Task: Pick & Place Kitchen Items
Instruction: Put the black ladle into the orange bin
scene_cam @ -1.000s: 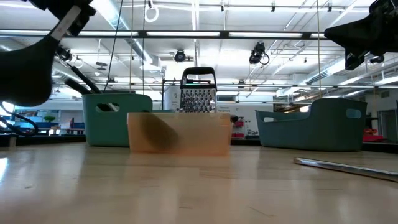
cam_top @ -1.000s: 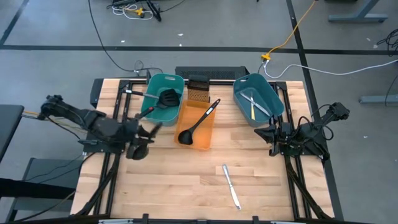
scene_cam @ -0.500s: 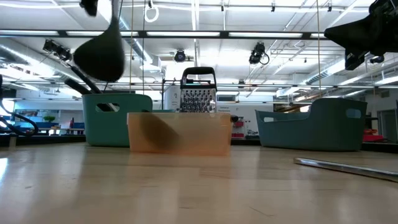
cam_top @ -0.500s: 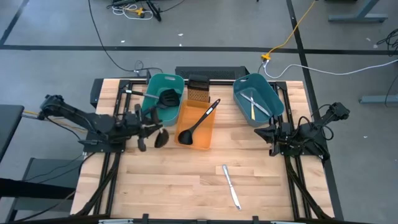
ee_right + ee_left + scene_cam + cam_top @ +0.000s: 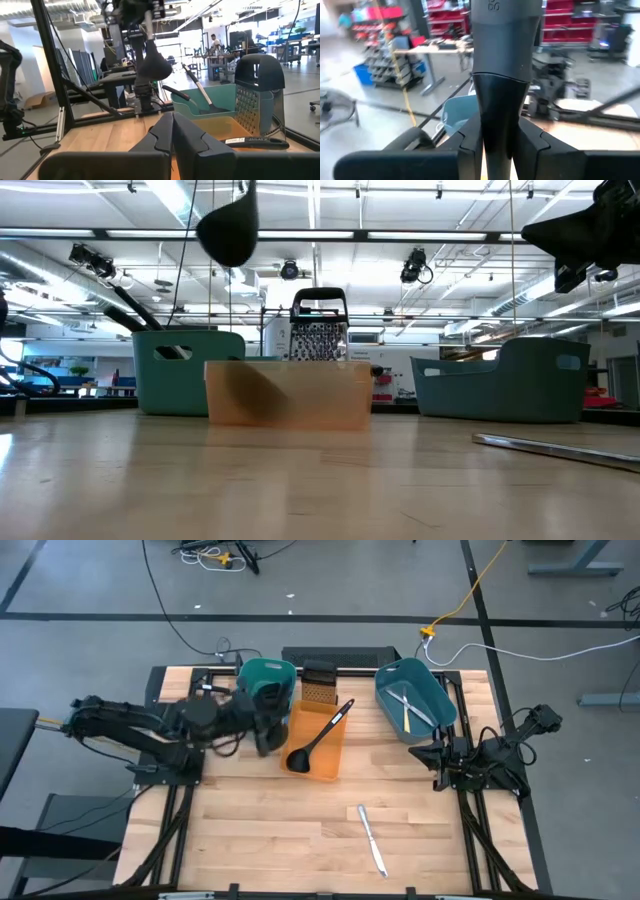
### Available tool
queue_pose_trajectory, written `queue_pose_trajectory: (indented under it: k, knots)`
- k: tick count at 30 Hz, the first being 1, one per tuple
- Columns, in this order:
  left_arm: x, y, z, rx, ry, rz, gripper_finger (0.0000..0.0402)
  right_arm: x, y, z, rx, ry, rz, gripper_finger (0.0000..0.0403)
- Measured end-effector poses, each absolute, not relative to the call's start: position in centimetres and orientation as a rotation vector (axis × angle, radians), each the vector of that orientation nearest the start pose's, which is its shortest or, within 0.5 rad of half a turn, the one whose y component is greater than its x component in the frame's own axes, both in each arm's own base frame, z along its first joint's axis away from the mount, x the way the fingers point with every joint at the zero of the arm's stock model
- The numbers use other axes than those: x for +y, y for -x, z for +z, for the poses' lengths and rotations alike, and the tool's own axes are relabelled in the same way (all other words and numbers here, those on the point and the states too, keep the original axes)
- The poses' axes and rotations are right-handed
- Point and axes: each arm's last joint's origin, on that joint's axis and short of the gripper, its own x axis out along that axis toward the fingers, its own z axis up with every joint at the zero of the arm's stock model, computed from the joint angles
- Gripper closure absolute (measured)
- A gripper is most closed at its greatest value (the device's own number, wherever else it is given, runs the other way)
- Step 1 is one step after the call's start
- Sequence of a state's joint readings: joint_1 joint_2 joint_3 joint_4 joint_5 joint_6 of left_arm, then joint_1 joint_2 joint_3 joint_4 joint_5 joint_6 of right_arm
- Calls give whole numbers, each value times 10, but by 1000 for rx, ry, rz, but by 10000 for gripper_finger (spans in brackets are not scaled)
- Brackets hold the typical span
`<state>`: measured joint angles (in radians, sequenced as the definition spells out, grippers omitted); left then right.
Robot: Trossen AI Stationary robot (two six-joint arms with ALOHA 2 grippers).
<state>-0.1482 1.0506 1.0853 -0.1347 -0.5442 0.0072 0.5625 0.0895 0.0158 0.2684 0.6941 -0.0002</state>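
Observation:
My left gripper (image 5: 262,720) is shut on a black ladle (image 5: 230,230), above the table between the left teal tub (image 5: 262,682) and the orange tub (image 5: 320,745). The ladle's bowl also shows in the right wrist view (image 5: 154,65). A second black ladle (image 5: 318,735) lies in the orange tub, its handle leaning on the far rim. A black spatula (image 5: 268,697) lies in the left teal tub. Knives (image 5: 408,705) lie in the right teal tub (image 5: 415,698). A silver knife (image 5: 372,838) lies flat on the table. My right gripper (image 5: 172,131) is shut and empty at the table's right side. My left gripper pinches the ladle's handle (image 5: 499,137) between its two fingers (image 5: 470,145). The fingers come from the side and lie across the handle. The ladle hangs below the gripper, bowl (image 5: 230,230) downward, lifted clear of the table and the tubs.
A metal box grater (image 5: 318,683) stands behind the orange tub, between the two teal tubs. Bare wood (image 5: 270,830) lies toward the near edge around the silver knife. The right arm (image 5: 480,765) waits at the right edge.
My left gripper has carried the ladle from the table's left side toward the right and far edge and upward, to a spot beside the orange tub. The ladle has stayed in the hold, clear of the table, and its bowl has swung under the gripper.

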Motion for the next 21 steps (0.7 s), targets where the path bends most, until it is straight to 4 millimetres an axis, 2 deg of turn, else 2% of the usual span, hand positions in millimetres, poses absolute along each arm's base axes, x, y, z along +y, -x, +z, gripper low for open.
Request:
queue_pose_trajectory:
  k: [4, 11, 21]
  knots:
    - [-3, -250, 398, 127, 2, 423, 326, 35, -89, 186, -158, -114, -131, 387]
    - [18, -298, 385, 211, -3, 437, 326, 35, -90, 186, -158, -109, -125, 387]
    - [41, -348, 330, 335, 10, 599, 326, 35, -90, 186, -157, -105, -126, 387]
